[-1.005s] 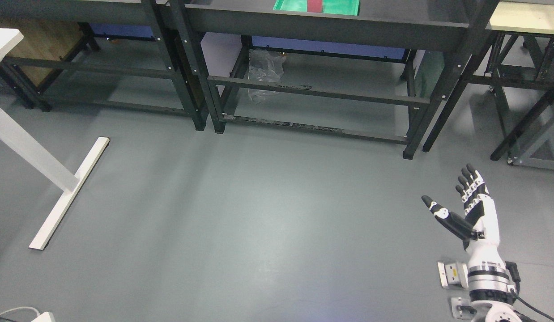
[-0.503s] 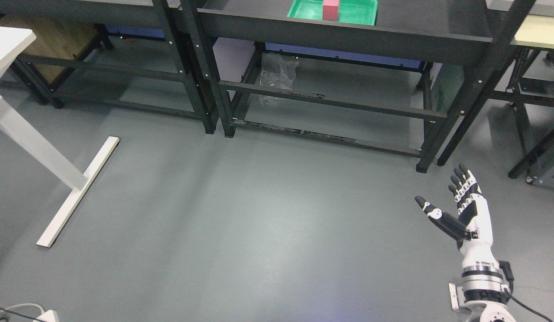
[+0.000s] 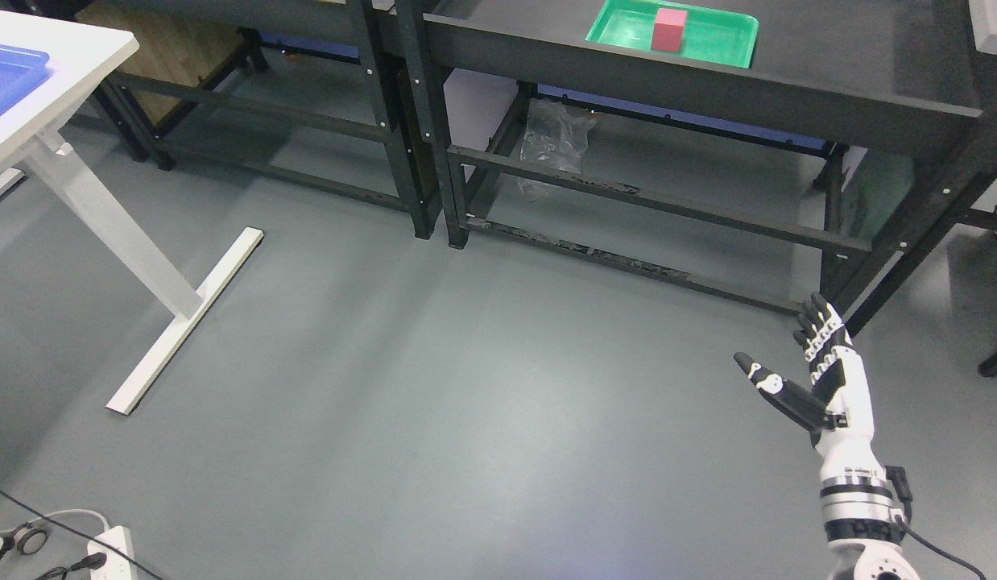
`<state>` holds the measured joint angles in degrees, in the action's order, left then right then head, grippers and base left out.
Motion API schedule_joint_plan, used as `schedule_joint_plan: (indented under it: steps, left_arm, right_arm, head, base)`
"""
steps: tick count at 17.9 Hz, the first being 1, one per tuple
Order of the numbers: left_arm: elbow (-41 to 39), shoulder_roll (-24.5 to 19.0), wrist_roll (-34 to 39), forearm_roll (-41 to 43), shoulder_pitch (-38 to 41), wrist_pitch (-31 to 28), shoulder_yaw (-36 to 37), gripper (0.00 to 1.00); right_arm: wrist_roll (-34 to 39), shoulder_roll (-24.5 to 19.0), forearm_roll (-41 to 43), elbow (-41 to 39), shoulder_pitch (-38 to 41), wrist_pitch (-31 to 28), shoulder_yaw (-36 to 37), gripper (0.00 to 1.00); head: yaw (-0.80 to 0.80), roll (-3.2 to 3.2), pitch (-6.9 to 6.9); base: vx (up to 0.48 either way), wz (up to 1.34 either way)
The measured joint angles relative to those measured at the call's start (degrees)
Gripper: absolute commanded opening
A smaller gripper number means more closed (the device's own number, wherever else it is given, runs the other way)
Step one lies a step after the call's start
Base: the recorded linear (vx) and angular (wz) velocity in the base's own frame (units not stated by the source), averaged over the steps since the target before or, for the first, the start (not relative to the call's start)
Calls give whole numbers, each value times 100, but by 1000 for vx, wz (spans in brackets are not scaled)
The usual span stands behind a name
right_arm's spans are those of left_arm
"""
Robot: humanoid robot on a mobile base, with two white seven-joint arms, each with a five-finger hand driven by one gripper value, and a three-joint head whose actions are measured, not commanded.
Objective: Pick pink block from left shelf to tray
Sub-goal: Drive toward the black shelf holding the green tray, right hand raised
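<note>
White right hand [image 3: 817, 379], fingers spread, apparently holding nothing.

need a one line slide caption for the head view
Right hand open and empty above the grey floor, far from the pink block standing in the green tray on the black shelf.

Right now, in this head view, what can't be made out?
- Left hand: not in view anywhere.
- Blue tray: cut off by the left edge; contents unseen.
- Pink block: in the green tray; its far side is hidden from view.
- Right hand: open, forearm cut off at the bottom edge.
</note>
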<state>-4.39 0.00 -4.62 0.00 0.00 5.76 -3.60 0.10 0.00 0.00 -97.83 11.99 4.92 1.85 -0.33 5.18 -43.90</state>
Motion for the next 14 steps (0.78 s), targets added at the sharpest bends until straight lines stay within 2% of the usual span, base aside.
schedule_joint_plan:
  steps: [8, 14]
  left_arm:
    - [0, 0, 0, 0, 0, 0, 0, 100]
    - [0, 0, 0, 0, 0, 0, 0, 100]
  right_arm:
    - [3, 0, 0, -3, 28, 9, -89, 100]
    - [3, 0, 0, -9, 30, 1, -132, 100]
  head:
    - [0, 0, 0]
    - [0, 0, 0]
  base:
    - [143, 81]
    - [242, -76]
